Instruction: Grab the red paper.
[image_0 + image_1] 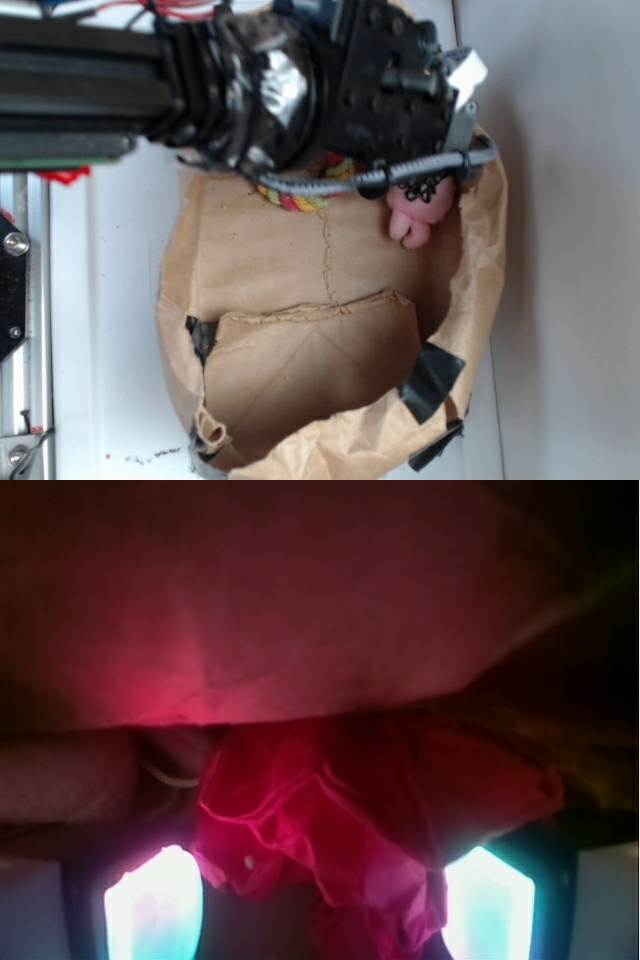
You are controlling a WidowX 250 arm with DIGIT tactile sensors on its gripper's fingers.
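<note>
One red paper (330, 830) (crumpled, no clear axis) between gripper (320, 910) fingers.

Honestly there's nothing readable here: no text, labels, brand names, numbers or signs. The brown paper bag (330, 330) is plain, just creases and patches of black tape (432, 378). The black robot arm (250, 80) has no markings I can make out. The wrist view is dim and reddish, no lettering there either.
</note>
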